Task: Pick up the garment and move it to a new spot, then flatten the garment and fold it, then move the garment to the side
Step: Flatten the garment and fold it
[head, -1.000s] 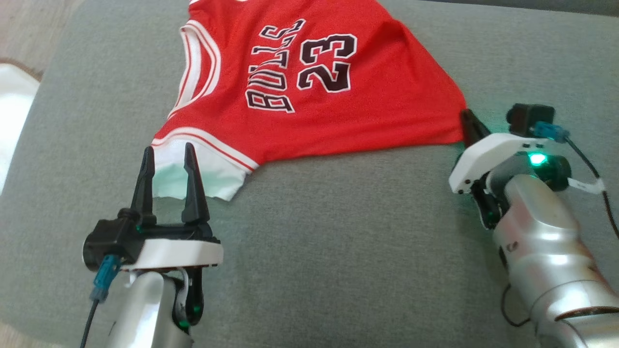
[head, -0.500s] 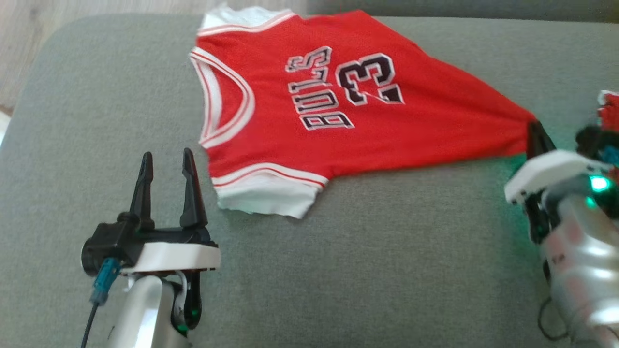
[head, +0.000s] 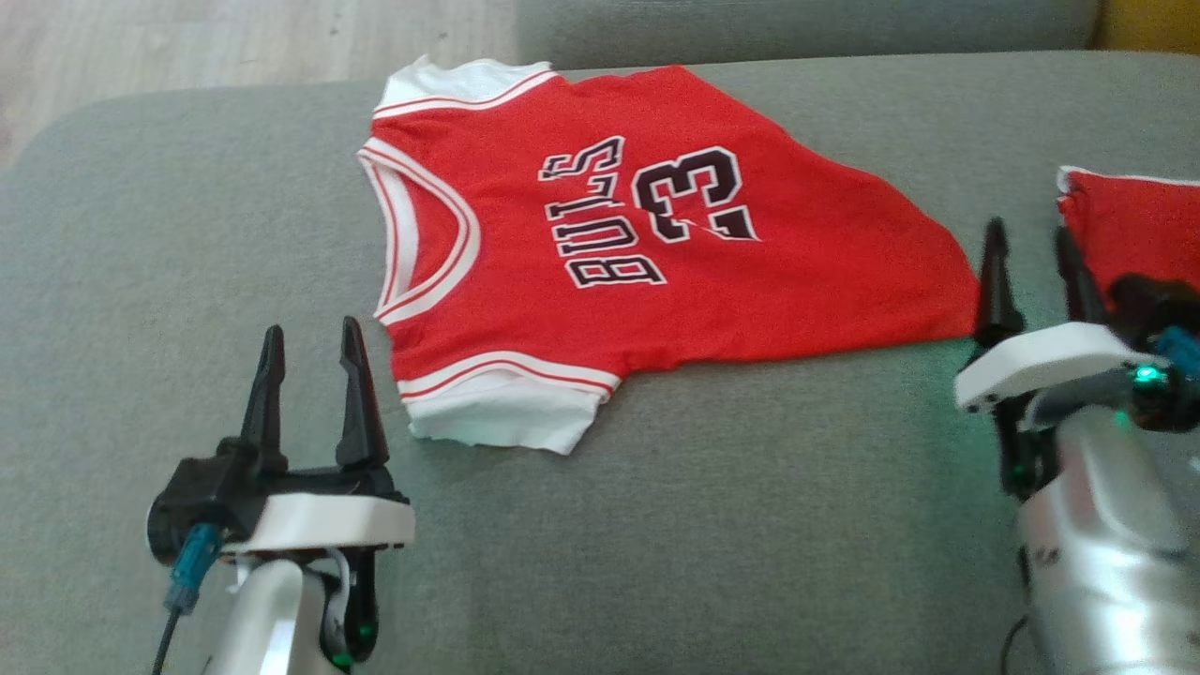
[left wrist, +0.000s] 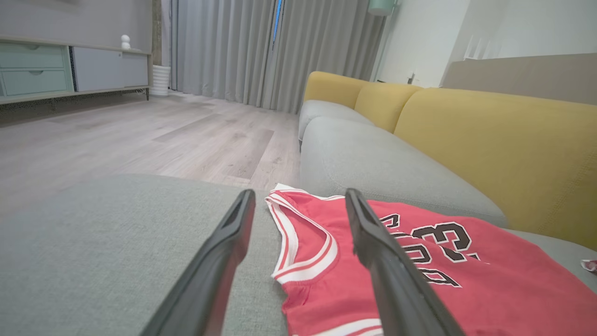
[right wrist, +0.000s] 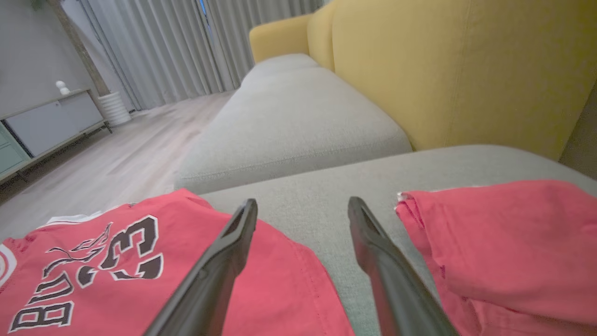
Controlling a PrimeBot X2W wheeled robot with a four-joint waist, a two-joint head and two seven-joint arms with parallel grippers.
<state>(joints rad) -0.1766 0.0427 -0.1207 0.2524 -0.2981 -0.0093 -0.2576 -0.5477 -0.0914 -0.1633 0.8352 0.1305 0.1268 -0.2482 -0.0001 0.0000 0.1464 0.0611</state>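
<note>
Spotter: Fingers point(head: 994, 281) first. What are they doing?

Me: Both pairs are standing wide apart and gripping nothing. On my right gripper point(head: 1028, 230) the left finger is hovering at the hem corner of the red Bulls jersey point(head: 656, 234), and the gap between the two is sitting over bare grey sofa cushion point(head: 750, 525). My left gripper point(head: 311, 326) is hovering just beside the jersey's white-trimmed armhole, not touching it.

Spotter: And the jersey itself?

Me: It is lying front-up on the cushion between my grippers, neckline toward my left and hem toward my right. I'm judging flattening to be the step in hand. The hem is tapering to a point by my right fingers, and a small crease is running through the number 23.

Spotter: What is worrying you?

Me: Three things. If I'm folding with that taper and crease in, I'm pressing them into the fold. A second red garment point(head: 1134, 225) is lying just beside my right gripper, so a careless reach for the hem corner is risking a snag on that instead. And the cloth is lying thin on soft upholstery, so fingers coming down steeply are likely pinching cushion fabric too, or dragging the whole jersey rather than smoothing it.
</note>
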